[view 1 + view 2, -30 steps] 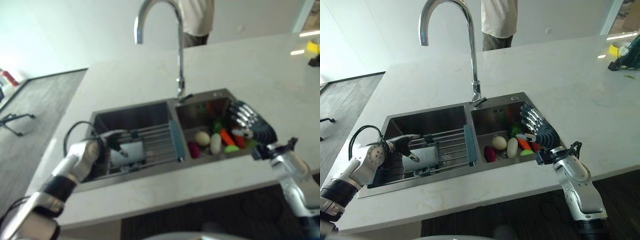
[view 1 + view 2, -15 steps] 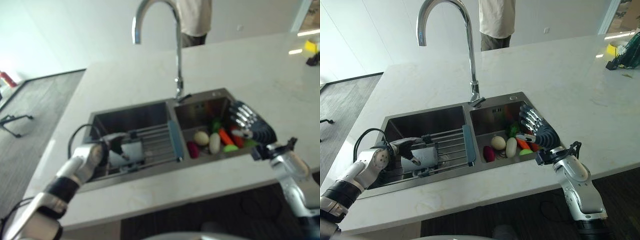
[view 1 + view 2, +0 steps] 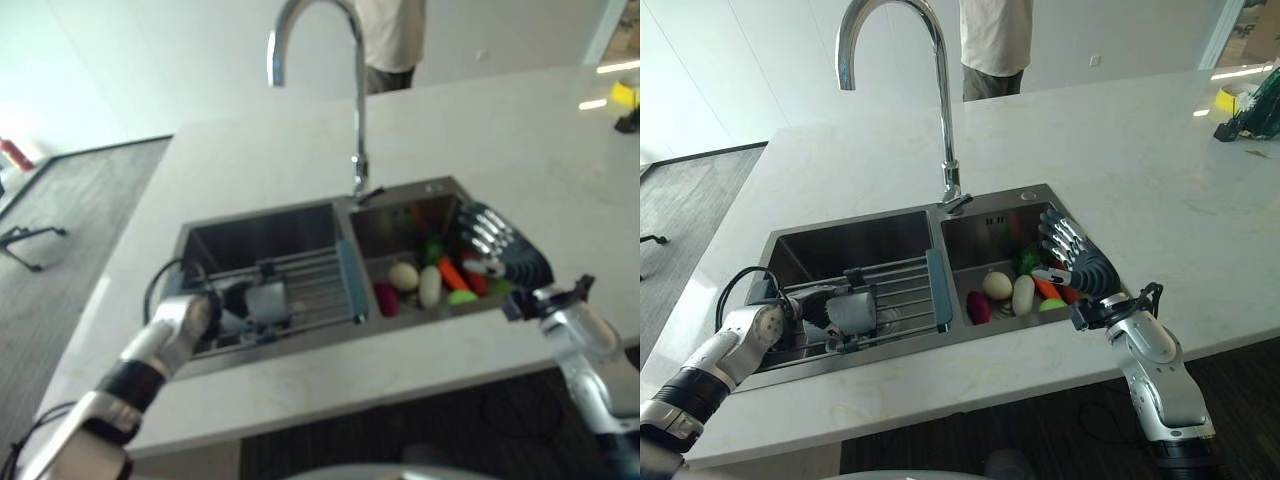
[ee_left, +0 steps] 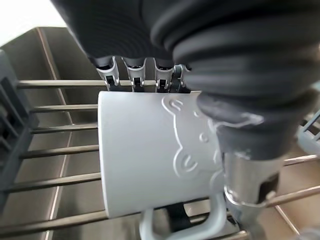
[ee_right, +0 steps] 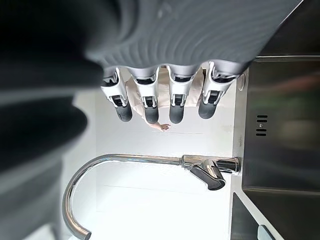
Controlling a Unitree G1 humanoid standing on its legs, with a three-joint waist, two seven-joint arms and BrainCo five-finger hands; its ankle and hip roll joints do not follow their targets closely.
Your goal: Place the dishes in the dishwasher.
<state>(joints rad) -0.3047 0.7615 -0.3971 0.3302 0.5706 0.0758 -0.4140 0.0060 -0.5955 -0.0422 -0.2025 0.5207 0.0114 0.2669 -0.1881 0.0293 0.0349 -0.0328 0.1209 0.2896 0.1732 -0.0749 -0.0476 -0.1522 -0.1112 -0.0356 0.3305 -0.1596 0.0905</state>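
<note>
While lying on its side on the wire rack (image 3: 902,296) across the left sink (image 3: 855,240) basin, the white mug (image 4: 150,157) is between the left robot hand's (image 3: 818,306) open fingers and thumb. Right robot hand (image 3: 1072,257): fingers straight, holding nothing, above vegetables (image 3: 1020,290) in the right basin. Counter (image 3: 1120,160): white.

faucet (image 3: 940,120) over sink (image 3: 1040,330) | veggies in right basin (image 3: 1015,290) | person (image 3: 995,45) behind counter (image 3: 1140,160)

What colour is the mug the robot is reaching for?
The mug is pale grey-white, with a raised face pattern; it shows best in the left wrist view.
</note>
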